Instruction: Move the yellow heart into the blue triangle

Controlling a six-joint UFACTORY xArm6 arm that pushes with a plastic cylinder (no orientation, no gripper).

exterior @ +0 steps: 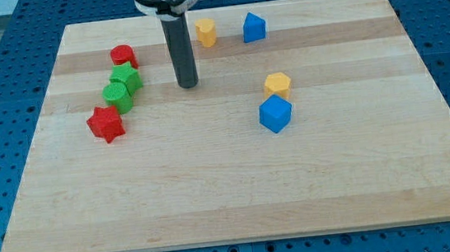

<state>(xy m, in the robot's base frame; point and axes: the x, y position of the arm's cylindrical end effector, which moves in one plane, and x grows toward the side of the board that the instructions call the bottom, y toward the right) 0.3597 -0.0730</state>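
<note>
Red and green blocks clustered at the view's left: a red star (105,123), two green blocks (123,87), a red cylinder (123,56). My tip (188,85), a bare rod with no pincer, stood beside them. Rightward, the yellow heart (206,33) lay near but apart from the blue triangle (254,27); the push seemingly remained undone.

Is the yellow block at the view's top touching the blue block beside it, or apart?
Apart: bare wood shows between the yellow block and the blue block.
</note>
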